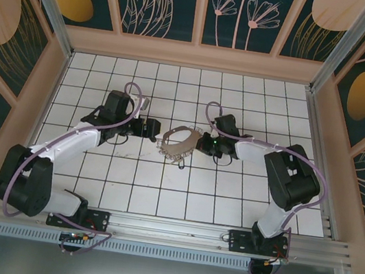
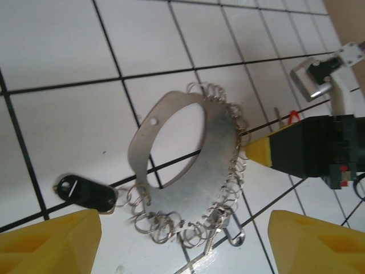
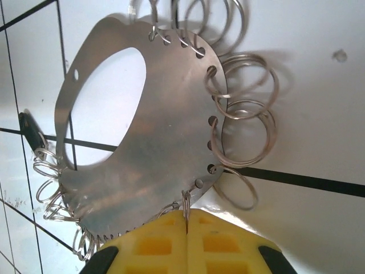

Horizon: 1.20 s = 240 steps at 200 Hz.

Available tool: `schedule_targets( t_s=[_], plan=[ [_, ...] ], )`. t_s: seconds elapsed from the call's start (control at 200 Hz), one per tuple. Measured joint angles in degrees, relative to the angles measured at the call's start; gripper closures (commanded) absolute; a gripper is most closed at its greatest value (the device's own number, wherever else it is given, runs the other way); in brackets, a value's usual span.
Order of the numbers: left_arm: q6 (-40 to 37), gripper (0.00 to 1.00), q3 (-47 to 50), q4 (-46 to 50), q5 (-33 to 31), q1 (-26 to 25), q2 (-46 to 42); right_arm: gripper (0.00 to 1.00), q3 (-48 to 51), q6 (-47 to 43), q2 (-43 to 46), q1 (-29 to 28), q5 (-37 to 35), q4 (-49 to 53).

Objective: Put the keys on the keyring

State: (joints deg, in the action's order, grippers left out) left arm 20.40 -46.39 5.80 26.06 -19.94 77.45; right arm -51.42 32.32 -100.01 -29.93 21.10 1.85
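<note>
Flat silvery keyring (image 2: pixel 219 154), fringed with small split rings (image 2: pixel 151 225), black tag (image 2: pixel 85 193) attached, on white tiles (image 2: pixel 57 45).

Between my left gripper (image 1: pixel 150 130) and right gripper (image 1: pixel 199 142), the white tiled table (image 1: pixel 229 193) with black grout lines bears a flat silvery metal keyring (image 2: pixel 211 154) fringed with wire rings. A black oval tag (image 2: pixel 85 193) lies just off my left fingertip, and a small red loop shows beside my right gripper.

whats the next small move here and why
Probably keep the right gripper shut and lift slightly. It pinches a split ring at the keyring edge, and the plate looks to be lying low on the tiles. The left gripper hangs open above it, free to work.
</note>
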Motion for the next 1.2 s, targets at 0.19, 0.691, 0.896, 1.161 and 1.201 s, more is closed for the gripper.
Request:
schedule_targets(
  t_s=[0.19,0.691,0.896,1.161,1.201],
  plan=[
    [1.5,0.24,1.9,-7.0,3.5,0.0,-4.8,1.00,-2.1,-7.5,2.7,-2.4,-3.3,3.4],
    [-6.0,0.19,12.5,-29.2,10.6,0.0,-5.5,1.00,7.2,-41.6,16.7,-5.8,-6.1,-5.4],
    [-10.8,0.24,13.1,-33.7,14.0,-0.2,-5.9,1.00,11.7,-54.2,21.0,-5.8,-0.4,-10.1],
    [-23.3,0.35,13.4,-34.5,22.2,-1.0,-6.1,1.00,17.4,-64.2,27.3,-5.8,4.8,-18.1],
    [-24.5,0.37,13.5,-35.2,23.1,-1.3,-5.4,1.00,18.4,-65.2,28.0,-5.8,5.6,-19.5]
  ],
)
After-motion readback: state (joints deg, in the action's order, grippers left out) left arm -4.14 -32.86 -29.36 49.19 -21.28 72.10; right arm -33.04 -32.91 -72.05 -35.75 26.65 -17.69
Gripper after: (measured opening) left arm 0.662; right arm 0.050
